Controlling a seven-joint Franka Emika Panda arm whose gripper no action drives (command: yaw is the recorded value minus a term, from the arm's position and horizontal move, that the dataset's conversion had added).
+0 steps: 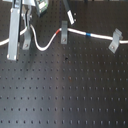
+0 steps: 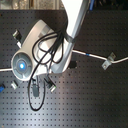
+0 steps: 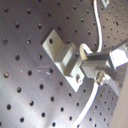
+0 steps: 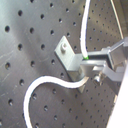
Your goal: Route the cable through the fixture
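- At the first exterior view's left edge, the gripper (image 1: 17,54) stands over the black perforated table (image 1: 70,95), its long pale fingers (image 1: 13,37) pointing down beside the cable (image 1: 45,46).
- In both wrist views the fingertip sits pressed against the cable right next to the fixture (image 4: 66,50), so the gripper looks closed on the cable; the second finger is hard to make out.
- From the grip the cable sags in a loop, then rises to a middle clip (image 1: 63,31), where its red band (image 1: 59,31) lies just short of the slot.
- Past that clip the cable runs on, its blue band (image 1: 88,34) between the middle clip and a far clip (image 1: 115,40) at the first exterior view's right.
- My judgement: the middle and far clips look threaded; the fixture near the gripper is not, since the cable runs beside it, not through its slot.
- What remains: lifting the cable over the fixture and seating it.
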